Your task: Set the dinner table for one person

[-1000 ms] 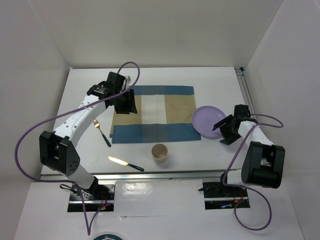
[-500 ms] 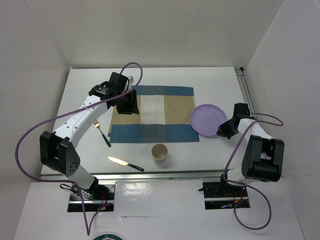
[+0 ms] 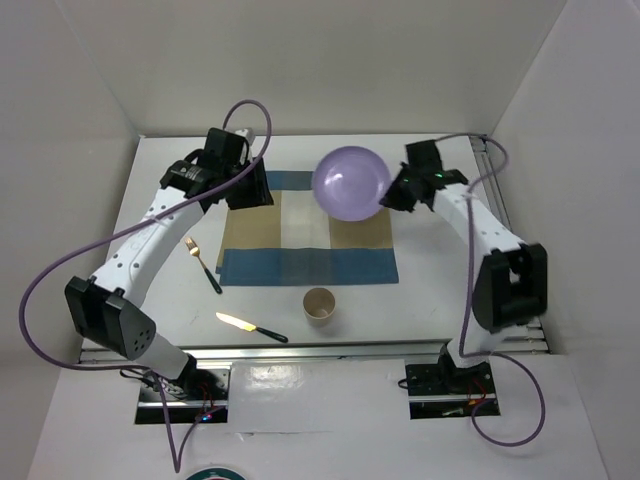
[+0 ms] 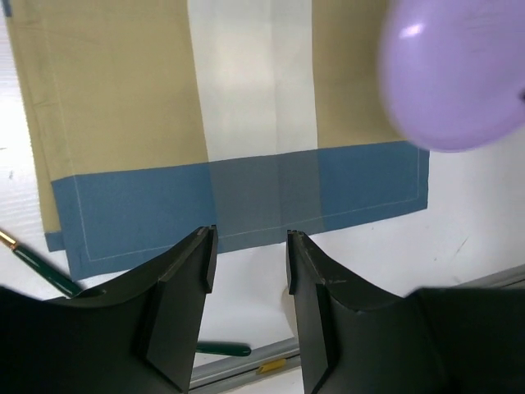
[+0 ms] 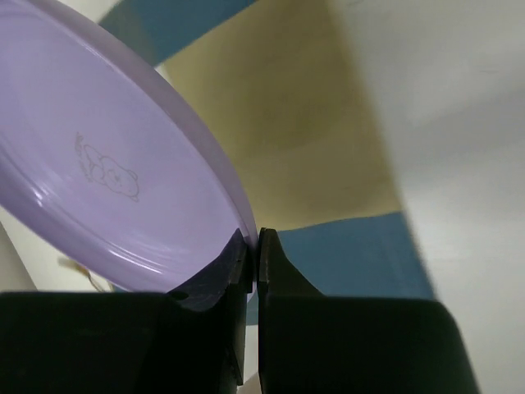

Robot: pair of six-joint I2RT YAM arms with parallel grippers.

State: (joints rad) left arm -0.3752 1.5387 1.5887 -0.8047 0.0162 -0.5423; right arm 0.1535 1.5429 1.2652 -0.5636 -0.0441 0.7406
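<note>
The right fingers [image 5: 254, 246] are pinched shut on the very rim of a purple plate [image 3: 350, 182] and hold it in the air above the far right part of a blue-and-tan placemat [image 3: 300, 255]. The left fingers [image 4: 250, 238] stand apart and empty above the placemat's left side.

The likely risks:
- The grip takes only a thin edge, so the plate could pivot or slip out and drop.
- It appears tilted, so if set down that way one edge may strike first and the plate could skid off the placemat.
- The two arms are near each other over the placemat, so a wide swing might bump them together.

The white surface [image 3: 430, 290] lies under everything, with the placemat near its middle.

The count:
- One plate and one placemat.
- One paper cup [image 3: 319, 303], just off the placemat's near edge.
- One knife [image 3: 250, 326], near and left of the placemat.
- One fork [image 3: 202, 262], just beside the placemat's left edge.
</note>
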